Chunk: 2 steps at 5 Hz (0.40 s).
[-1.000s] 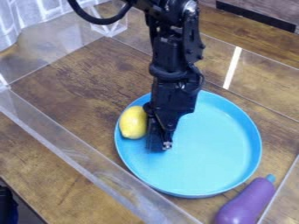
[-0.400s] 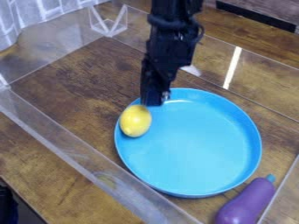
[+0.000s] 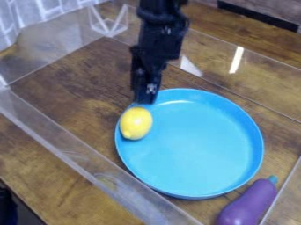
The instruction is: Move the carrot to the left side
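Gripper (image 3: 148, 91): jaws apart, empty, above plate rim | carrot (image 3: 136, 123): on blue plate (image 3: 223, 163) left edge | writing: none legible

we saw a plain yellow carrot (image 3: 136, 123), smooth and unmarked, against the bright sky-blue of the round plate (image 3: 217, 158), itself one flat colour with no pattern. the gripper (image 3: 146, 90) and the arm above it were black. a glossy purple eggplant-shaped toy (image 3: 249, 207) with a paler lilac tip lay at the lower right. the table (image 3: 70, 97) was dark brown wood with a streaked grain and white glints of reflected light, and the walls around it were clear, colourless plastic (image 3: 59, 167).
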{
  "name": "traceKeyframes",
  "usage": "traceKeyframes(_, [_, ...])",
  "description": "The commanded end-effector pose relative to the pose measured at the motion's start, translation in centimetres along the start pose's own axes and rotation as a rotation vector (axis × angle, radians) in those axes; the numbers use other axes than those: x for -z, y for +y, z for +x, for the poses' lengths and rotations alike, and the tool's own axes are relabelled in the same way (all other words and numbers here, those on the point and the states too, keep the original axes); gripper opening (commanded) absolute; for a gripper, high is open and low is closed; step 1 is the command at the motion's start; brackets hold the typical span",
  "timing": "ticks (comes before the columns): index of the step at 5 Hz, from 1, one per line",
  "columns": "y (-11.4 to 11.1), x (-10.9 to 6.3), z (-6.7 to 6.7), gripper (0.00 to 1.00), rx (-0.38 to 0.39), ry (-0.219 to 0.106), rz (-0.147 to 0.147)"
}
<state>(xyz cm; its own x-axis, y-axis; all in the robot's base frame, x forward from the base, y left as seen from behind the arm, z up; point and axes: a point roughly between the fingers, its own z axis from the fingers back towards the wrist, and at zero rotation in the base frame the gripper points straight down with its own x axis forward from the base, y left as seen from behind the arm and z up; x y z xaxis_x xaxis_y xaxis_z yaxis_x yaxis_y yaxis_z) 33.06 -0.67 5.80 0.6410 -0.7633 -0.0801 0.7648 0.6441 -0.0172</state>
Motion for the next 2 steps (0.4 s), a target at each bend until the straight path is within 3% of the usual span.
traceKeyframes(1, [1.11,1.61,-0.44,1.0,0.04,-0.015,0.03])
traceKeyframes(2, [1.07,2.39,-0.7,1.0,0.091,-0.014,0.027])
